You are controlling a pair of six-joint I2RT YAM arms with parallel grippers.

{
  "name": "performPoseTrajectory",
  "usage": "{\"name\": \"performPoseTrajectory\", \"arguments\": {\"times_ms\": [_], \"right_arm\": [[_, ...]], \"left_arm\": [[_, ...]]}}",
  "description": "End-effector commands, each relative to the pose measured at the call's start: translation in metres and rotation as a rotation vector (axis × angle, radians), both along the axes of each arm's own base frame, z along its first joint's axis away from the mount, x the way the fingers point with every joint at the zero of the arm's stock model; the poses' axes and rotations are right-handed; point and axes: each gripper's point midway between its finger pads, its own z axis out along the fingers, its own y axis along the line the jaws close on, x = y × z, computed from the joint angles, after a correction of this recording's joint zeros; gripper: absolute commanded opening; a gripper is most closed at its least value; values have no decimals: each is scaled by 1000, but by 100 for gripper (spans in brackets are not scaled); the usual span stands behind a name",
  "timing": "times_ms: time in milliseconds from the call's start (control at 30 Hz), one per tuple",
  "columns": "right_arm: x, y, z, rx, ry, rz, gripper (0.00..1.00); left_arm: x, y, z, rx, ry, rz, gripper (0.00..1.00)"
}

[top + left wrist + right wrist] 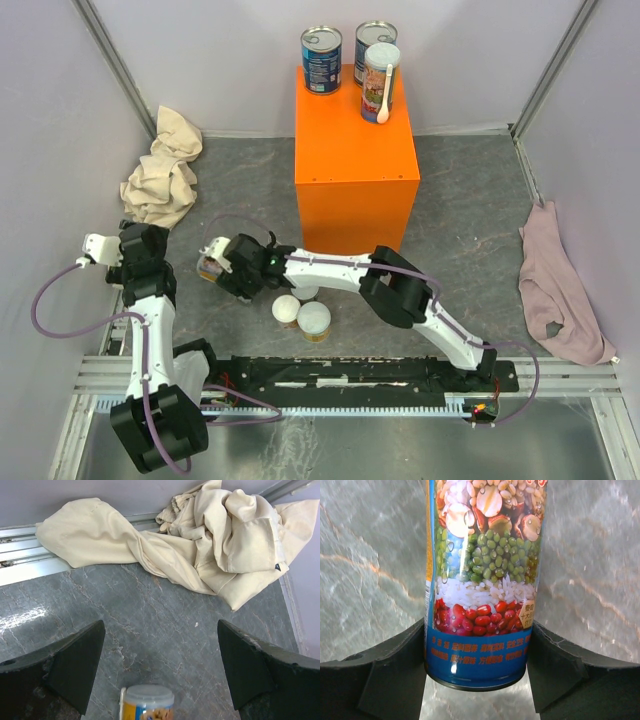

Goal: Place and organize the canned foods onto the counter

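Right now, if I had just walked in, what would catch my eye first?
First the bright orange counter at the back centre, with three cans standing on top. Next the right pincer, clamped on a can pictured with beans and rice, in front and to the left of the counter. Crumpled cloths lie at the sides: a beige cloth on the left, a pink cloth on the right.
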Motion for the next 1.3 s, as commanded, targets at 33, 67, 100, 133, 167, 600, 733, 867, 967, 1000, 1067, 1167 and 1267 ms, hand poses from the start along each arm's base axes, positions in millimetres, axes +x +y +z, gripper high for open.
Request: {"name": "performPoseTrajectory", "arguments": {"times_ms": [33,67,100,133,167,600,733,867,967,1000,1067,1167,1267], "right_arm": [[5,-25,33,22,-86,-86,42],[3,-29,32,16,-82,-85,43],[1,-34,33,13,-78,-87,44],[-1,-39,33,11,-76,-90,45],[-3,-43,33,7,-73,-93,47],[-10,-39,66,45,-62,-49,99],[-7,-34,75,56,-78,-40,99],[-5,-23,83,74,-81,-22,99],[-2,-13,85,80,-82,-2,99],[-1,-10,84,81,-80,2,99],[1,-2,83,91,-72,14,99],[6,8,79,108,-52,14,100],[14,14,75,115,-37,2,100]], "left_arm": [[7,0,7,-21,-64,5,99],[7,-1,6,-25,-63,2,99],[8,-1,6,-25,-65,1,99],[8,-1,7,-25,-67,-2,99],[8,-1,6,-26,-66,-2,99],[9,-2,4,-31,-64,-6,99],[10,-2,5,-33,-69,-9,99],[10,-2,4,-35,-68,-9,99],[10,-1,5,-35,-71,-5,99],[10,-1,4,-35,-69,-6,99],[10,-1,5,-35,-71,-3,99],[9,-1,4,-37,-72,-3,99],[9,-1,4,-35,-73,-4,99]]}}
